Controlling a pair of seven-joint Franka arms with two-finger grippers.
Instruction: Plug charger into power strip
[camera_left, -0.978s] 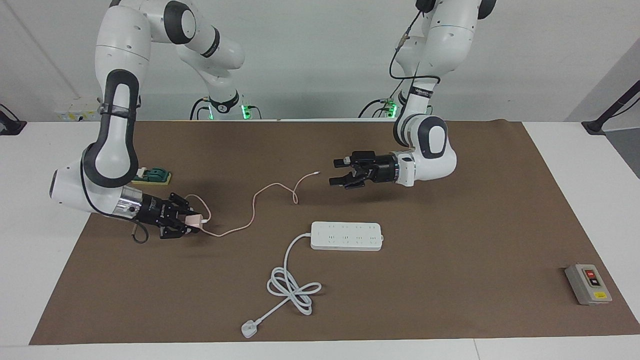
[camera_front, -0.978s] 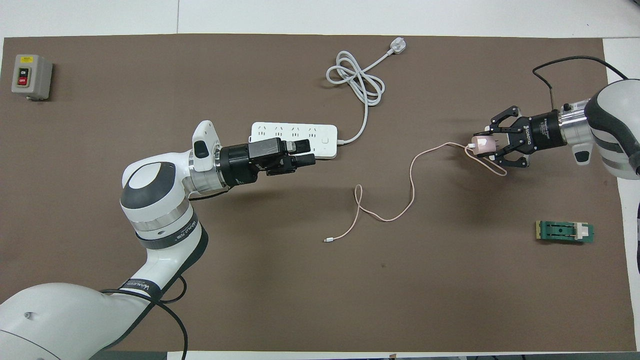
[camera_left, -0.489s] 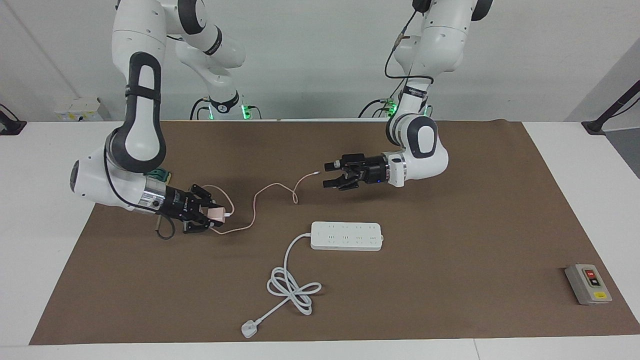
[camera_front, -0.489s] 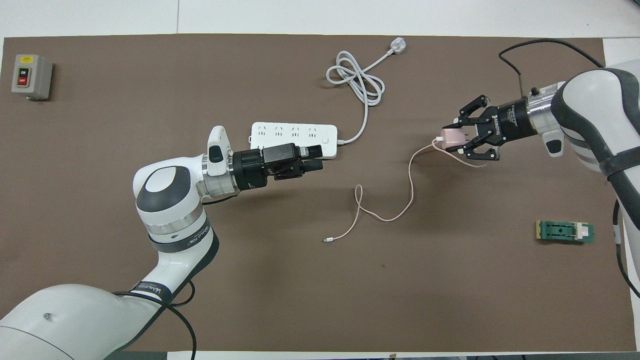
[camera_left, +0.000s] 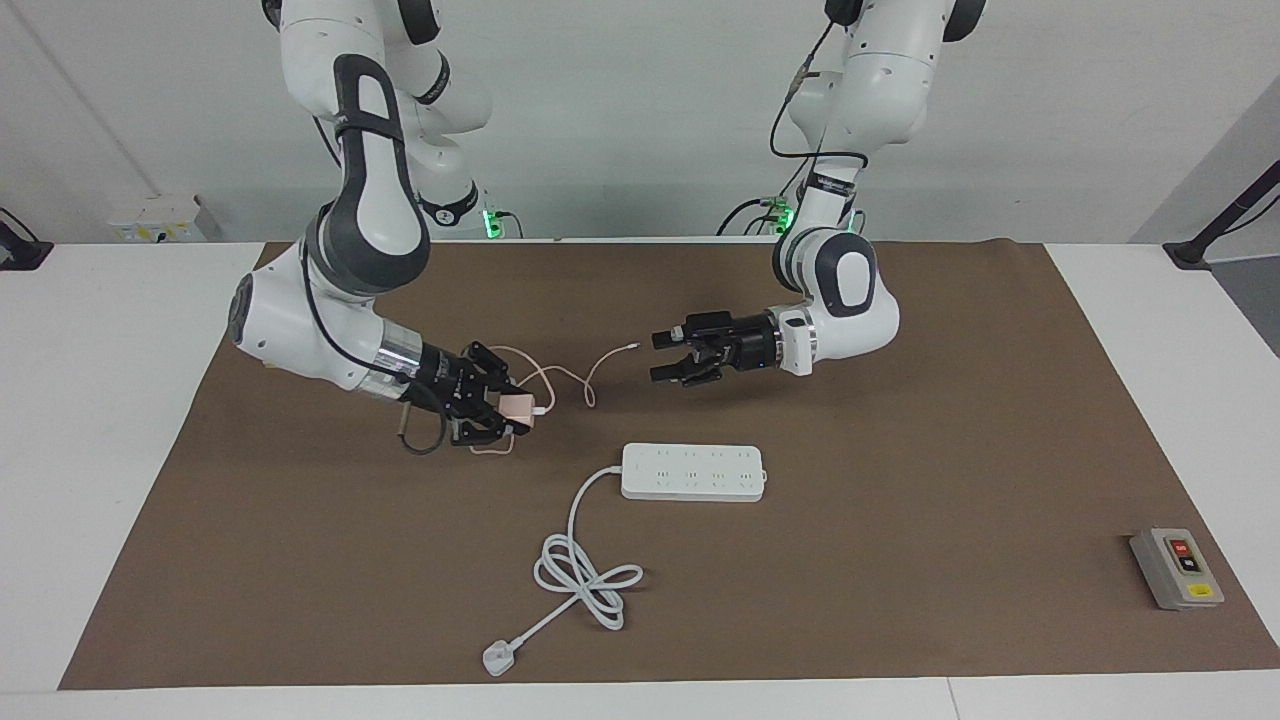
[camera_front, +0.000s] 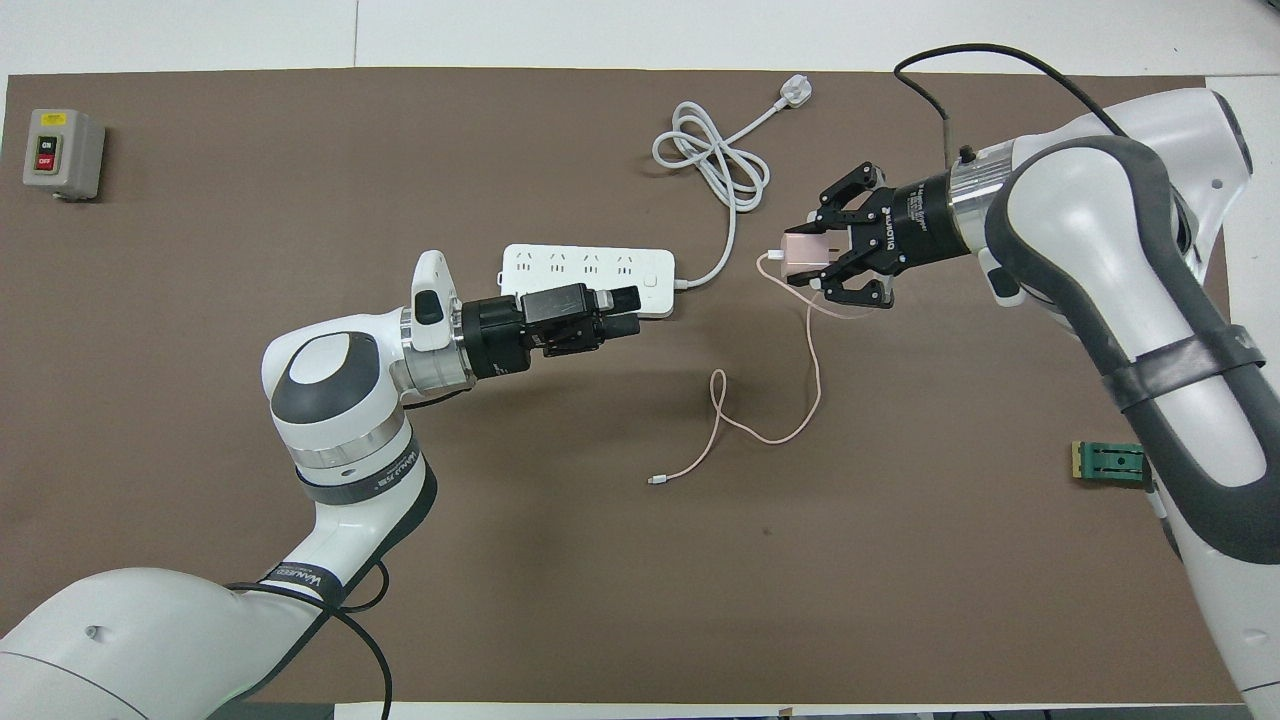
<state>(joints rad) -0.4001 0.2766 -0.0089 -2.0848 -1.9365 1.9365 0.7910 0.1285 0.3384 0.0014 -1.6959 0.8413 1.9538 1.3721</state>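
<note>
Currently I'm on the carry step: right gripper (camera_left: 508, 411) clamped on the charger (camera_left: 517, 408), left of centre frame; power strip (camera_left: 693, 472) at centre. Left gripper (camera_left: 668, 357) spread, waiting. Next: prongs down over a socket.

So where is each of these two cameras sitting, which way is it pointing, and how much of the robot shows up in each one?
Facing view: high across the table, looking at the robots; both arms show from their bases down.
Overhead view: high above the robots' end, looking forward and steeply down; arms enter from the bottom.
Both show the right gripper shut on the small pale pink cube charger, the open left gripper waiting, and the long flat white power strip.
</note>
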